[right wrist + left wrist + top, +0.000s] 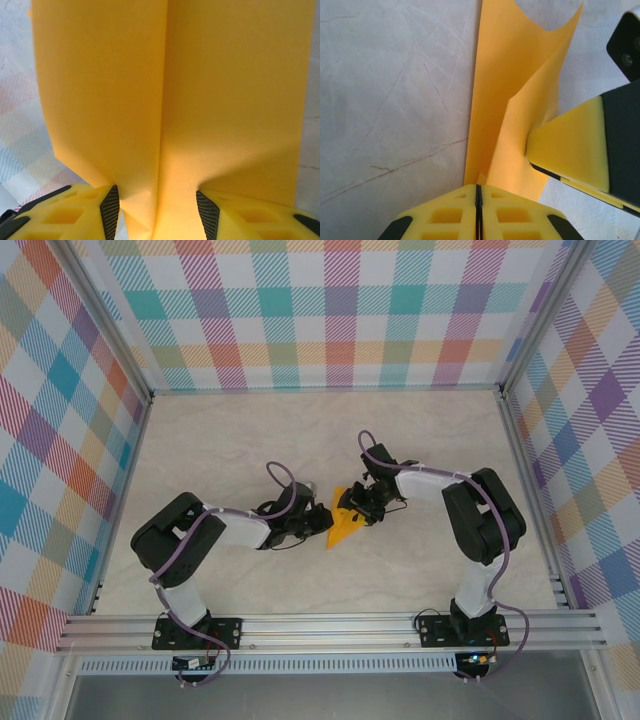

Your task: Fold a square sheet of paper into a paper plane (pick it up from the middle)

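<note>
Mid-table, over a pale marbled tabletop [250, 440] ringed by pastel plaid walls [340, 310], the thin orange-yellow square sheet of paper [343, 523], creased lengthwise, stands raised between both arms. The left gripper [477, 189] is clamped tight on its edge, and the right gripper [159, 205] is half-open, straddling the crease.

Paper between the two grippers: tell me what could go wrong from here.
1. The left gripper is shut on just a narrow edge of the paper; a tug could slip or tear it.
2. The right gripper has its jaws apart astride the crease, with one finger denting the paper; closing may press in a stray wrinkle.
3. The paper's far edge curls, so a fold might land skewed.
</note>
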You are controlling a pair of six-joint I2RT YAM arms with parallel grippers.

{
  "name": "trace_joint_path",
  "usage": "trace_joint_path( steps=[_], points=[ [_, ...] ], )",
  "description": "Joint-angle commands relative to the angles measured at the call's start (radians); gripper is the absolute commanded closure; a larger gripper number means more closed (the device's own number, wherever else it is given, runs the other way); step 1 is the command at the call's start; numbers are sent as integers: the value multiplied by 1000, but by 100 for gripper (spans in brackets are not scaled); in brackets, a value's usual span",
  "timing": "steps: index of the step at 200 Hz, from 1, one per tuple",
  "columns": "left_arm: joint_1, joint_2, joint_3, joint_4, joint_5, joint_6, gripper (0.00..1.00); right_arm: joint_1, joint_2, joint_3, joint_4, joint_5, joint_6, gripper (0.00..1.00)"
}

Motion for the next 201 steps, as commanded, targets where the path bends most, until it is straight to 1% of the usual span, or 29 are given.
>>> trace_joint_path(
  steps=[1,32,58,102,151,171,201],
  points=[
    [10,27,37,21,25,4,92,-22,69,-93,-75,197,-9,47],
    [11,46,58,2,28,12,92,-24,49,-118,-43,187,-19,42],
    [12,47,63,-6,25,17,93,-24,54,-118,-50,196,-26,40],
    [12,11,58,-44,-1,34,93,-24,91,-86,-107,229,-25,44],
    [13,10,57,-50,3,39,93,-24,77,-79,-99,218,-50,43],
    [12,-20,47,-42,13,55,91,-24,81,-67,-115,215,-52,44],
    [11,-78,5,-29,29,119,83,-25,75,-58,-125,169,-43,44]
  ],
)
